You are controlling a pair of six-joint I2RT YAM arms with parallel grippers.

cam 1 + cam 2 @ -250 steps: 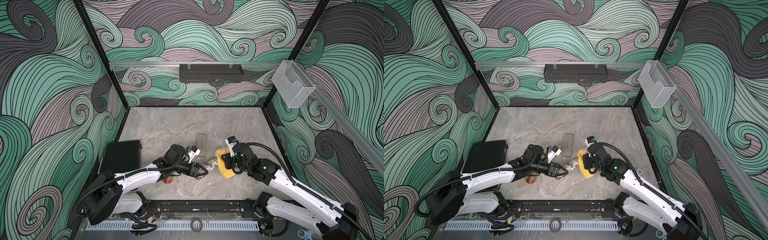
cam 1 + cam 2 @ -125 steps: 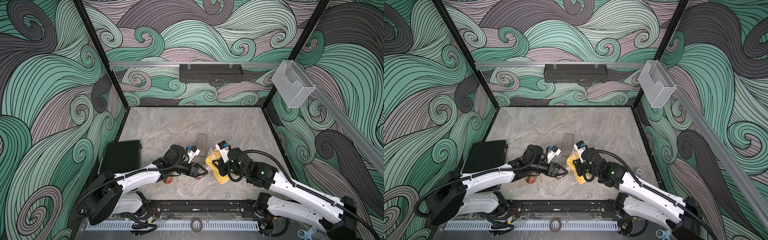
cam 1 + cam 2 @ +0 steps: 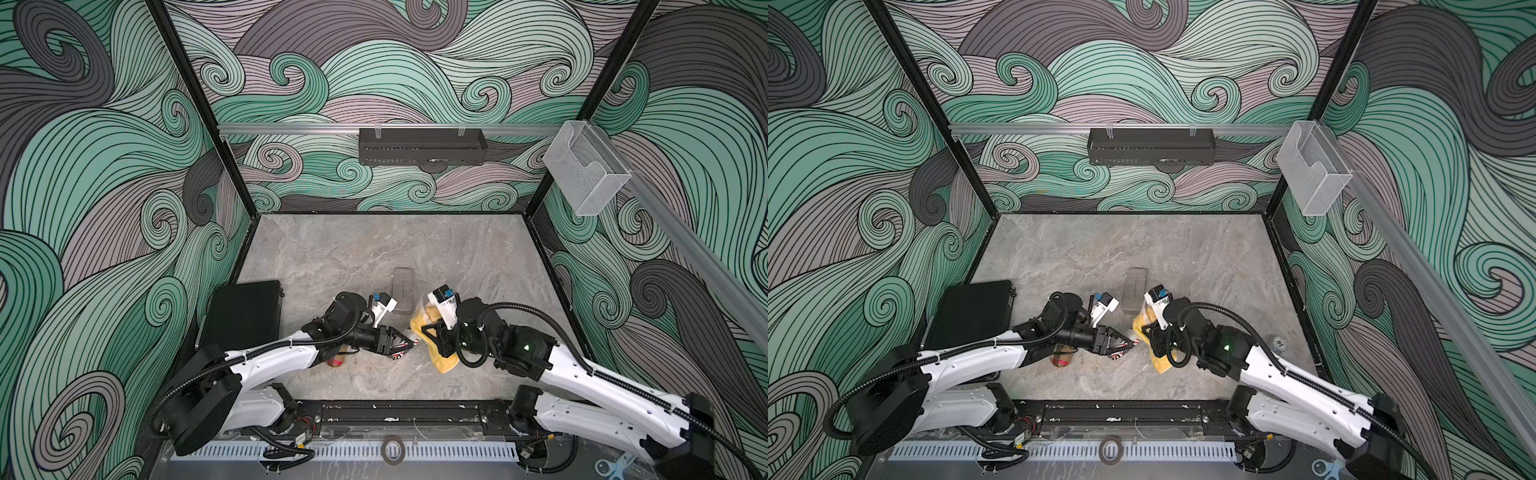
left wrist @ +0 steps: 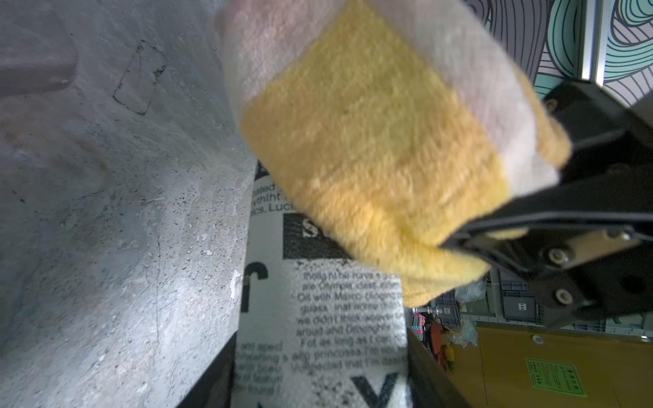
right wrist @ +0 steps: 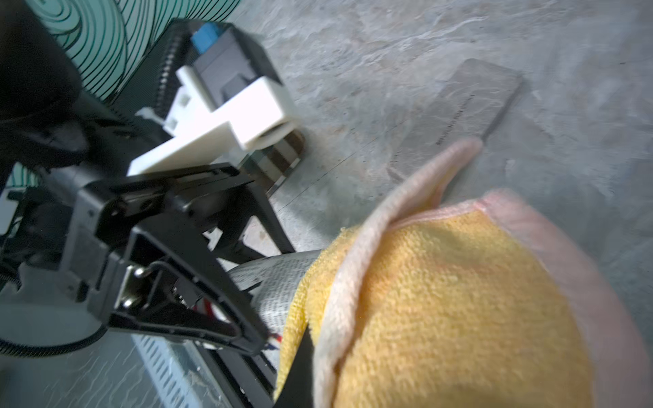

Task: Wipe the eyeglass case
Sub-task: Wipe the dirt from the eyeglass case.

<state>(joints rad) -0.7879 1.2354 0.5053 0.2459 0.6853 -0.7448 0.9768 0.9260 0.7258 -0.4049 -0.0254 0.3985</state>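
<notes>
nearest me, the left pincer (image 3: 409, 343) is clamped on one end of the newsprint-patterned eyeglass case (image 4: 318, 318), holding it well above the surface (image 3: 374, 249). the case's long axis runs straight out from that pincer toward the right arm. its free end presses into the yellow cloth (image 3: 442, 360), which the right pincer (image 3: 424, 331) grips tight. i'd judge any wiping stroke must run along that axis. beyond them a flat grey slab (image 3: 402, 290) lies on the surface.
</notes>
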